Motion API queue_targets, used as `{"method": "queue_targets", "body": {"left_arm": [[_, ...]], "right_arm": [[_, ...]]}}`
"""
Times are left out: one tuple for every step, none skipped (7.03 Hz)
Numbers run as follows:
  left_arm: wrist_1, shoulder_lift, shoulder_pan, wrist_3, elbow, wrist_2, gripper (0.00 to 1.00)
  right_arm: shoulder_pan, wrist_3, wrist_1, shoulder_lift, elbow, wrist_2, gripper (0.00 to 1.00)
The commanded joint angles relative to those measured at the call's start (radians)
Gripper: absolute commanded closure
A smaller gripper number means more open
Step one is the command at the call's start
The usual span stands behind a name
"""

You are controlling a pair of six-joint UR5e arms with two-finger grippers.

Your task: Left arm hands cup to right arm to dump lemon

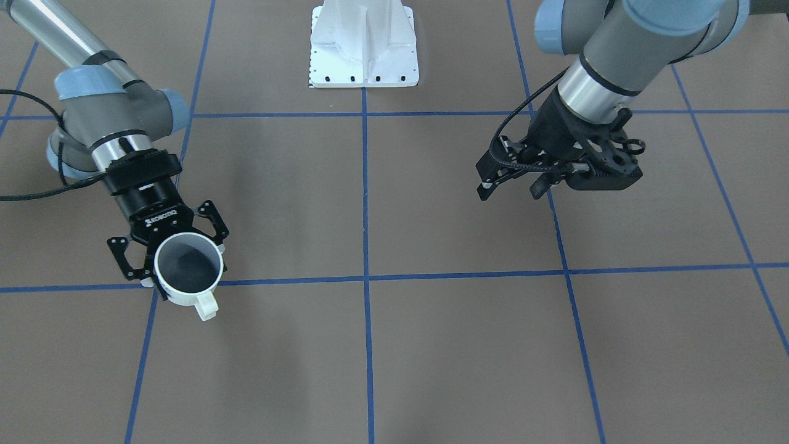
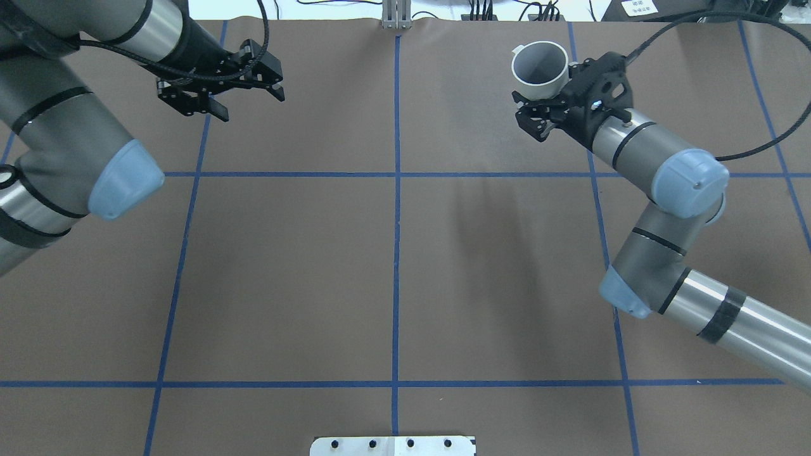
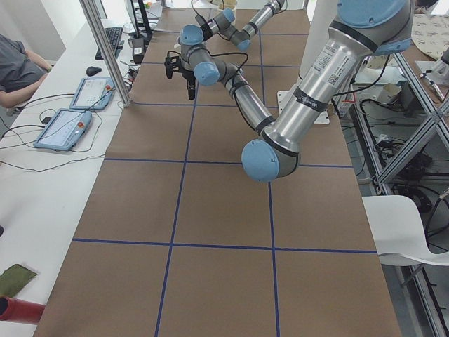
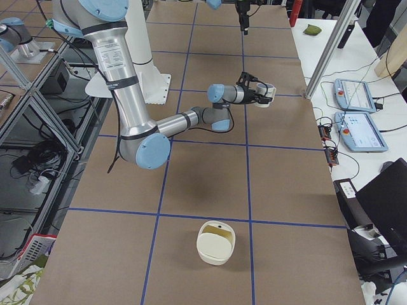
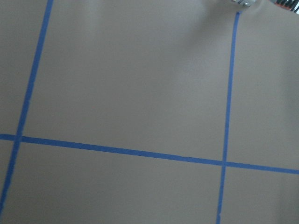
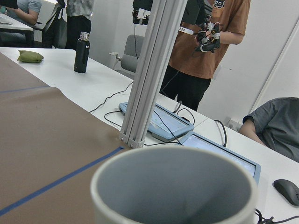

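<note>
The white cup point(image 1: 185, 290) is held in my right gripper point(image 1: 185, 262), which is shut on its wall, above the table with the opening facing up and the handle pointing away from the wrist. It also shows in the overhead view point(image 2: 538, 63), with my right gripper point(image 2: 548, 90) beneath its rim. The right wrist view shows the cup's rim and grey inside point(image 6: 173, 186). No lemon shows in the cup or on the table. My left gripper point(image 1: 511, 183) is open and empty, far from the cup across the table; it also shows in the overhead view point(image 2: 250, 104).
A white base plate point(image 1: 363, 43) sits at the table's robot side. A cream bowl-like container point(image 4: 215, 242) stands on the table at the end on my right. Operators and tablets point(image 4: 359, 95) are at a side bench.
</note>
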Motion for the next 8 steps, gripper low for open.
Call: {"method": "queue_targets", "body": {"left_arm": [[-0.152,-0.107,0.033,-0.168,0.134,0.006,0.0],[-0.152,-0.138,0.045,-0.206,0.146,0.009,0.0],[-0.152,-0.148,0.048,-0.234,0.149,0.009,0.0],[-0.152,-0.157,0.051,-0.259,0.149,0.011,0.0],[-0.152,-0.165,0.056,-0.271,0.149,0.011,0.0],[-0.152,-0.183,0.061,-0.318,0.157,0.011,0.0],[-0.152,-0.206,0.062,-0.36,0.171,0.011,0.0],[-0.15,-0.214,0.065,-0.374,0.175,0.011,0.0]], "right_arm": [[-0.056,-0.126,-0.038,0.053,0.003,-0.081,1.0],[-0.081,-0.137,-0.069,0.091,0.002,-0.106,1.0],[-0.118,-0.137,-0.11,0.125,0.001,-0.168,1.0],[-0.151,-0.137,-0.157,0.163,0.001,-0.25,1.0],[-0.17,-0.134,-0.225,0.204,0.0,-0.282,1.0],[-0.182,-0.132,-0.254,0.223,-0.002,-0.305,1.0],[-0.19,-0.132,-0.255,0.238,-0.014,-0.315,1.0],[-0.205,-0.131,-0.255,0.26,-0.038,-0.335,1.0]]}}
